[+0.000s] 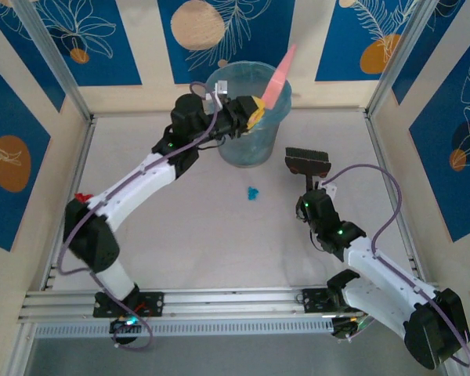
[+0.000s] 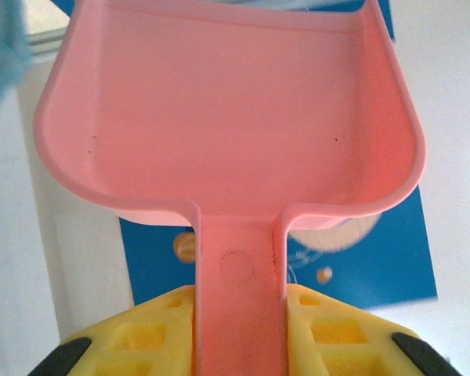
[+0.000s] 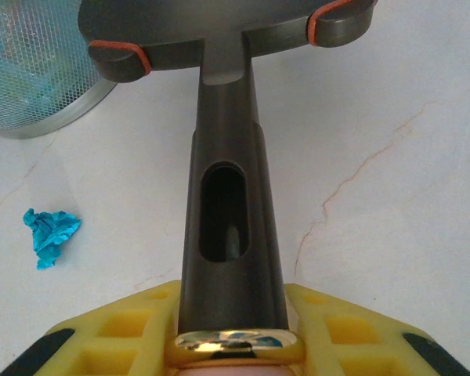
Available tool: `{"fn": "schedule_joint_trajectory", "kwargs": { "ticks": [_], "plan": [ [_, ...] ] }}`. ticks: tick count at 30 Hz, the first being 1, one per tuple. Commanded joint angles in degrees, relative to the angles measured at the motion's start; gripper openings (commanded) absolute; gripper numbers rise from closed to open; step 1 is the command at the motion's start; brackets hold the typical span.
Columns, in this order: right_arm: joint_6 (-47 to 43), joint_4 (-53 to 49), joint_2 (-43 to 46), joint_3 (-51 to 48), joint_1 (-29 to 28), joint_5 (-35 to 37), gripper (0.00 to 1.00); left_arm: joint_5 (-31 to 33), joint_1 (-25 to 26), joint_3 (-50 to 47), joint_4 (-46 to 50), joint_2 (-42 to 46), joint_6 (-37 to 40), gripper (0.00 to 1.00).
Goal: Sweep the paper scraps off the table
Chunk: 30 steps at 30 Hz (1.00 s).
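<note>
One crumpled blue paper scrap [image 1: 253,192] lies mid-way across the pale table [image 1: 219,258], btwn both arms, near the mesh bin [image 1: 247,117]. Right wrist cam shows its creased folds; top cam gives just a speck. L gripper [image 1: 254,112] clamps pink dustpan [image 1: 280,78] by its handle, pan tilted up over bin. R gripper [image 1: 312,182] grips dark brush [image 1: 307,160] by its handle.

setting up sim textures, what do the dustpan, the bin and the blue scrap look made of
The dustpan looks like moulded pink plastic: smooth, soft sheen, rounded one-piece rim. The bin is fine pale blue mesh with a visible woven grid; metal or plastic, hard to tell. The blue scrap looks like matte crumpled paper with sharp creases.
</note>
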<state>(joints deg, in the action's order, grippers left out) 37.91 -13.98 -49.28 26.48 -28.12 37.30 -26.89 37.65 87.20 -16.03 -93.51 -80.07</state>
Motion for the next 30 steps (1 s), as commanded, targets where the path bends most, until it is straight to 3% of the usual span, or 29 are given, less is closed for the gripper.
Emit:
{"fn": "schedule_joint_trajectory", "kwargs": {
  "ticks": [1,6,8,12,17,20,23,30],
  "plan": [
    [-0.58,2.99,1.26,-0.64,0.32,0.78,0.00,-0.61,2.77,-3.40,9.98,8.27,14.24,0.00],
    [0.03,2.41,1.53,-0.33,0.70,-0.72,0.00,15.36,12.59,-9.05,32.92,19.54,34.66,0.00],
    [0.62,2.03,1.67,-0.37,0.87,-0.85,0.00,20.40,16.07,-11.61,39.63,22.78,39.33,0.00],
    [2.79,0.41,1.50,0.75,2.04,-4.64,0.00,30.52,22.34,-20.81,48.69,29.88,44.31,0.00],
    [9.46,-6.20,-0.95,4.28,3.86,-6.86,0.00,39.75,28.22,-29.62,58.90,32.32,45.61,0.00],
    [12.23,-9.50,-3.94,6.84,4.28,-10.43,0.00,44.81,31.55,-35.66,58.86,33.88,44.35,0.00],
    [12.57,-11.13,-7.81,9.76,4.15,-14.28,0.00,45.65,32.18,-40.09,57.14,34.12,43.62,0.00],
    [15.22,-14.68,-16.97,14.89,0.88,-14.06,0.00,49.98,32.06,-44.36,52.33,29.57,44.19,0.00]
  ]
}}
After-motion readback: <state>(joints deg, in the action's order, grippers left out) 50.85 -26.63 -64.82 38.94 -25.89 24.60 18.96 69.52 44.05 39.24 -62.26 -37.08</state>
